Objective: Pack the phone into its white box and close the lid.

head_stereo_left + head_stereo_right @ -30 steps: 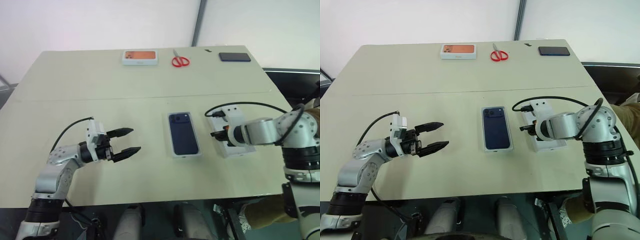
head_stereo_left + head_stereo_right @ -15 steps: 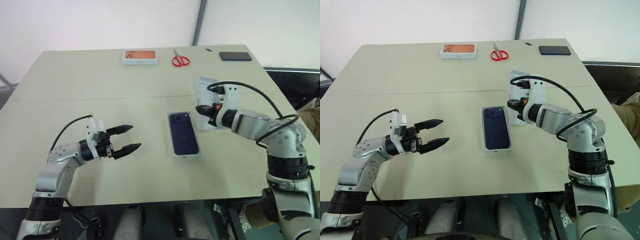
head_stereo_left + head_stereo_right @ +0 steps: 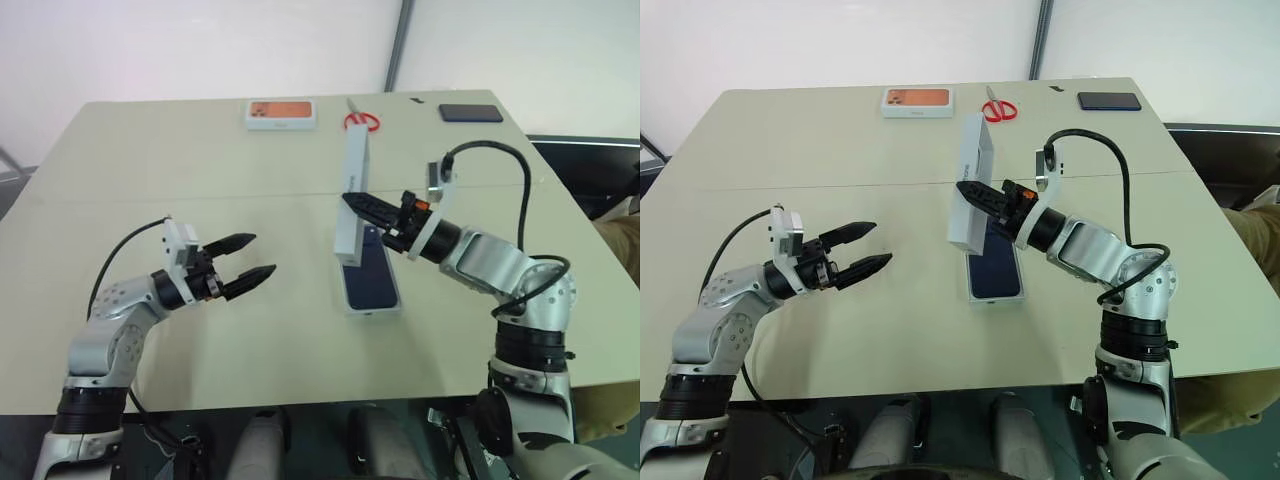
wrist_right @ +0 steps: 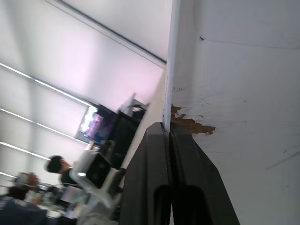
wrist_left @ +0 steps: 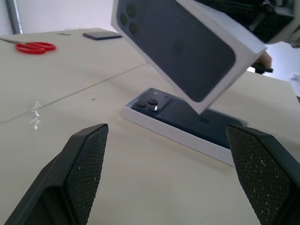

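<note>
Lid's up in the air, phone's already in its tray

Right claw (image 3: 352, 200) is pinched tight on the lid (image 3: 351, 195), holding it tilted over the phone (image 3: 371, 280) in the white box (image 5: 174, 132) mid-surface (image 3: 200, 180). Left claw (image 3: 250, 269) hangs wide apart, holding nothing.

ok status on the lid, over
Right gripper shut on lid, tilted in the air above phone in box. Left gripper open, idle. Nothing in the way.

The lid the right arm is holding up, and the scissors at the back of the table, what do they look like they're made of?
The lid: probably matte white cardboard. Its walls are thin and crisp, and the right wrist view shows a torn brownish patch on its pale inner face; the outer face carries a printed phone picture.

The scissors: red, probably plastic handles; the blades are too small to judge.
</note>
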Controlling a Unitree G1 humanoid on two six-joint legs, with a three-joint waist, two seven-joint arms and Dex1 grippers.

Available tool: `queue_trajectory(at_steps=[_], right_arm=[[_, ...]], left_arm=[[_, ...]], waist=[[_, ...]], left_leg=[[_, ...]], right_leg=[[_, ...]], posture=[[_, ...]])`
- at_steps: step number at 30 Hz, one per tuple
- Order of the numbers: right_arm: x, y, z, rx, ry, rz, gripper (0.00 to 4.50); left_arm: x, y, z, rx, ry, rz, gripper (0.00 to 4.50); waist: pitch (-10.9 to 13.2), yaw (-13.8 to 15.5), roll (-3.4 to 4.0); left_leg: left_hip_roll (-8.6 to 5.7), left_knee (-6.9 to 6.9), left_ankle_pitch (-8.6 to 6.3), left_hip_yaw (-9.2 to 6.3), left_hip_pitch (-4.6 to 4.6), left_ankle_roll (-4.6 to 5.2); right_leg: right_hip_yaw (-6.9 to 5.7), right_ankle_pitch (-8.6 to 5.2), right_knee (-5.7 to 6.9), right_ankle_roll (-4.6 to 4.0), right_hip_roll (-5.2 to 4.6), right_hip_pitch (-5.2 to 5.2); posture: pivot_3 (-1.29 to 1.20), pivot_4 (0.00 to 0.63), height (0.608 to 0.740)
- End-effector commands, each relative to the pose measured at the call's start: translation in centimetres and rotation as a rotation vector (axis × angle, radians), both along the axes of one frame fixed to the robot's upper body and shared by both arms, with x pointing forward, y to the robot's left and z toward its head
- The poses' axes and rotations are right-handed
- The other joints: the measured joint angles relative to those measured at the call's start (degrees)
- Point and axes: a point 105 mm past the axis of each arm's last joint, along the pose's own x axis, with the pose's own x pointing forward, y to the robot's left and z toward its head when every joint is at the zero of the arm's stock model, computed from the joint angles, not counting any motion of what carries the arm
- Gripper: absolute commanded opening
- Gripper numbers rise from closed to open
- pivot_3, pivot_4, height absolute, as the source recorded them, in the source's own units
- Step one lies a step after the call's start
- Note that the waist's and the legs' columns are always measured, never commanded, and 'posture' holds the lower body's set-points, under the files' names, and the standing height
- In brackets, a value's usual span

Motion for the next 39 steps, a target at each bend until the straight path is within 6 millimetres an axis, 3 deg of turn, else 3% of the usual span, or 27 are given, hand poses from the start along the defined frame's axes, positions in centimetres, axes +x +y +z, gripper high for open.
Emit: queue_trajectory(at_steps=[1, 8, 10, 15, 19, 22, 29, 32, 35, 39], right_arm=[[-1.2, 1.7, 0.4, 0.088, 0.022, 0.105, 0.03], [-2.5, 4.4, -1.8, 0.087, 0.085, 0.224, 0.03], [-2.7, 4.5, -3.2, 0.041, 0.103, 0.236, 0.03], [-2.9, 4.5, -4.4, 0.017, 0.138, 0.283, 0.03], [-2.0, 4.0, -5.8, -0.006, 0.171, 0.245, 0.03], [-1.7, 3.7, -6.0, 0.002, 0.179, 0.238, 0.0], [-0.7, 2.4, -6.4, 0.002, 0.204, 0.194, 0.0], [-0.4, 1.9, -6.5, -0.003, 0.205, 0.18, 0.0], [0.0, 1.4, -6.7, -0.028, 0.199, 0.154, 0.91], [0.0, 0.5, -5.9, -0.078, 0.131, 0.146, 2.85]], left_arm=[[0.5, 0.6, 1.5, -0.044, -0.033, 0.047, 4.18], [0.6, 0.6, 1.6, -0.068, -0.02, 0.077, 4.18], [0.5, 0.6, 1.6, -0.073, -0.013, 0.077, 4.18], [0.1, 0.1, 0.8, -0.069, 0.012, 0.07, 4.18], [-0.4, -0.4, 0.1, -0.074, 0.036, 0.05, 4.18], [-0.7, -1.0, -0.4, -0.086, 0.065, 0.021, 3.37], [-0.3, -2.9, -1.8, -0.088, 0.081, 0.009, 0.04], [0.3, -3.7, -2.3, -0.079, 0.071, 0.025, 0.04], [0.7, -4.4, -2.4, -0.093, 0.069, 0.019, 0.0], [1.2, -5.3, -2.5, -0.109, 0.068, 0.009, 0.0]], waist=[[0.0, -0.1, 0.0], [0.0, 0.0, 0.01], [0.0, 0.0, 0.0], [0.0, 0.0, 0.0], [0.0, 0.0, 0.0], [0.0, 0.0, 0.0], [0.0, 0.1, 0.0], [0.0, 0.3, -0.01], [0.0, 0.2, -0.01], [0.0, 0.2, 0.0]], left_leg=[[0.0, 0.0, 0.0, 0.0, 0.0, 0.0], [0.01, -0.03, 0.0, 0.0, 0.0, 0.0], [0.01, 0.0, 0.0, 0.0, 0.0, 0.0], [0.0, 0.01, 0.0, 0.03, 0.0, 0.0], [0.01, 0.0, 0.0, 0.02, 0.0, 0.0], [0.0, 0.0, 0.0, 0.02, 0.0, 0.0], [0.0, 0.01, 0.0, 0.03, 0.0, 0.0], [-0.03, 0.04, 0.0, 0.04, 0.0, 0.0], [-0.05, 0.04, 0.0, 0.03, 0.0, 0.0], [-0.03, 0.04, 0.0, 0.03, 0.0, 0.0]], right_leg=[[0.0, 0.0, 0.0, 0.0, 0.01, 0.0], [0.0, 0.01, 0.0, 0.01, 0.04, -0.03], [0.0, 0.01, 0.01, 0.0, 0.04, -0.02], [0.03, 0.0, -0.01, -0.02, 0.03, -0.01], [0.02, 0.0, -0.01, -0.04, 0.05, -0.02], [0.02, 0.01, -0.01, -0.05, 0.07, -0.03], [0.03, 0.02, -0.01, -0.04, 0.08, -0.02], [0.03, 0.02, -0.02, -0.04, 0.08, 0.0], [0.03, 0.02, -0.02, -0.04, 0.11, 0.0], [0.03, 0.03, -0.02, -0.03, 0.18, 0.0]], posture=[[0.0, 0.15, 0.74], [0.0, 0.15, 0.74], [0.0, 0.15, 0.74], [0.0, 0.15, 0.74], [0.0, 0.15, 0.74], [0.0, 0.15, 0.74], [0.0, 0.15, 0.74], [0.0, 0.15, 0.74], [0.0, 0.15, 0.74], [0.0, 0.15, 0.74]])
